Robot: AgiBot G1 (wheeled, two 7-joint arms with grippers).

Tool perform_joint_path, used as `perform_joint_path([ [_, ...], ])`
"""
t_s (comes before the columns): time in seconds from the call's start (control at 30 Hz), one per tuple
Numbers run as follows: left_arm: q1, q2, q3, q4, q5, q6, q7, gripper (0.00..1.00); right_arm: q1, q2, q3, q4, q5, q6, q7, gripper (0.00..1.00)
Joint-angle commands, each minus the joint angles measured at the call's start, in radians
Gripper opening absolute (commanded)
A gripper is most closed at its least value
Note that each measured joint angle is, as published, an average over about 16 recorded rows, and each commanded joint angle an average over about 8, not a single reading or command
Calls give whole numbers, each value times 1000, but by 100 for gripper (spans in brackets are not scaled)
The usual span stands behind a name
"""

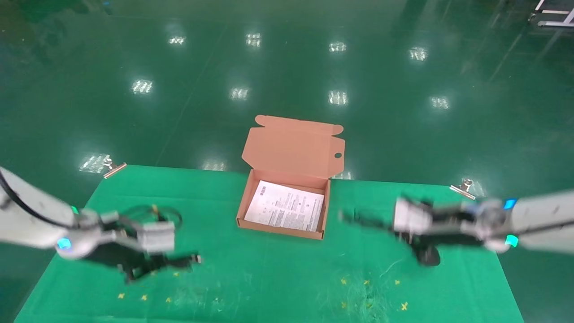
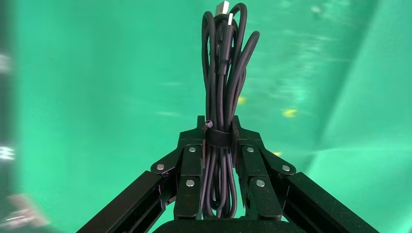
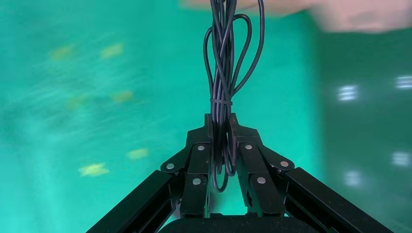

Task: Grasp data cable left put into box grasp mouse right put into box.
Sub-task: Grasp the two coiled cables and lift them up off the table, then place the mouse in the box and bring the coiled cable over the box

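Observation:
My left gripper [image 1: 177, 262] is over the left side of the green table, shut on the data cable [image 1: 196, 258]. In the left wrist view the gripper [image 2: 217, 127] clamps the strapped black bundle [image 2: 223, 73], whose silvery plug sticks out past the fingertips. My right gripper [image 1: 367, 220] is over the right side, shut on the mouse's thin cord. In the right wrist view the gripper [image 3: 219, 124] pinches that looped cord [image 3: 221, 82]. The black mouse [image 1: 427, 255] shows below the right wrist. The open box [image 1: 278, 229] stands between the grippers, with a white sheet [image 1: 284, 210] inside.
The box's lid [image 1: 291, 148] with a round hole stands up at the back. Metal clips [image 1: 114, 168] [image 1: 462, 188] hold the green cloth at the far corners. Small yellow marks [image 1: 367, 282] dot the front. Beyond the table is a shiny green floor.

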Motion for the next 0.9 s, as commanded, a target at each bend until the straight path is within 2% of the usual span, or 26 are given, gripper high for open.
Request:
perform_joint_path([
  [0.03, -35, -23, -1, -55, 15, 26, -20, 0, 35, 14, 26, 14, 10, 15, 24, 0],
  [0.17, -88, -29, -8, -136, 65, 5, -53, 0, 121, -23, 58, -14, 40, 52, 17, 0],
  [0.33, -142, 0, -23, -162, 119, -77, -63, 0, 218, -105, 81, -88, 87, 97, -29, 0],
  [0.63, -222, 94, -47, -57, 164, -245, -20, 0, 342, -253, 102, -280, 138, 195, -132, 0],
  [0.9, -262, 149, -68, 45, 137, -330, 33, 0, 413, -341, 112, -419, 175, 235, -209, 0],
])
